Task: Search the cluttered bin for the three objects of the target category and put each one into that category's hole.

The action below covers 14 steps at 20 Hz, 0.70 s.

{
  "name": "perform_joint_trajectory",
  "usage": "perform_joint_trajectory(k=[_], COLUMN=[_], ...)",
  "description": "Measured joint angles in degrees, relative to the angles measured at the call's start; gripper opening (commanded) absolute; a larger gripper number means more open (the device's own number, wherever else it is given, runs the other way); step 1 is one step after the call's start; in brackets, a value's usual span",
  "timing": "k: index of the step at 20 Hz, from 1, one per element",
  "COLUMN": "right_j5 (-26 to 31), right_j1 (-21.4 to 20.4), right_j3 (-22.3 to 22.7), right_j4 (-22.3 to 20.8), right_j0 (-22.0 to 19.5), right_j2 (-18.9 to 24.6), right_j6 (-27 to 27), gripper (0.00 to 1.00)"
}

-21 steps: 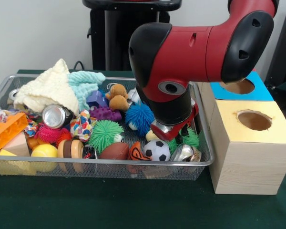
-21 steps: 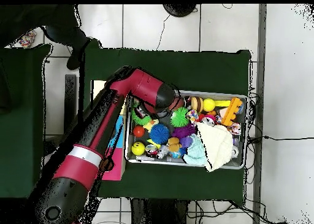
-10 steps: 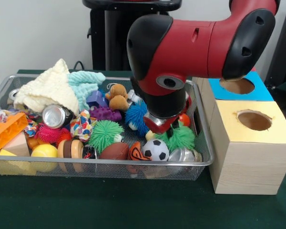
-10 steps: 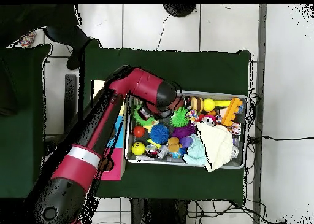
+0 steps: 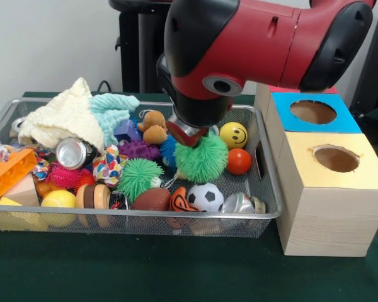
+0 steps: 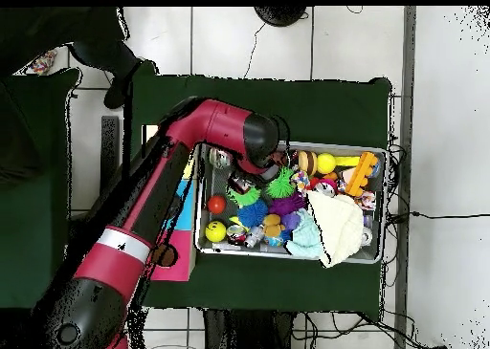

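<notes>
My gripper [image 5: 189, 139] hangs over the right half of the wire bin [image 5: 132, 215], shut on a green spiky ball [image 5: 203, 158] that it holds clear of the other toys. The fingers are mostly hidden behind the ball and the wrist. Below and beside it lie a yellow smiley ball [image 5: 233, 134], a red ball [image 5: 239, 161], a soccer ball [image 5: 205, 197], a blue spiky ball [image 5: 169, 151] and a second green spiky ball [image 5: 138, 178]. In the overhead view the arm's wrist [image 6: 256, 146] covers the gripper above the bin's left part.
Three wooden boxes stand right of the bin: one with a yellow top and hole [image 5: 336, 158], one behind with a blue top and hole [image 5: 312, 112], and a third with a red top. A cream cloth [image 5: 66, 116], silver can [image 5: 74, 153], orange brick [image 5: 9, 173] and brown football [image 5: 151, 199] fill the bin's left and front.
The gripper rose out of the toys at the bin's right end and shifted left, lifting the green spiky ball. The smiley ball and red ball now show behind it.
</notes>
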Motion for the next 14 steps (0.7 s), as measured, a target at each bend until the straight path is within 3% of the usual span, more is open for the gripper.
perform_joint_trajectory(k=[14], right_j5=[-0.9], right_j1=[1.1], right_j3=[0.6], right_j4=[-6.9], right_j0=[0.0], right_j2=[-1.8], right_j6=[0.0], gripper=[0.00])
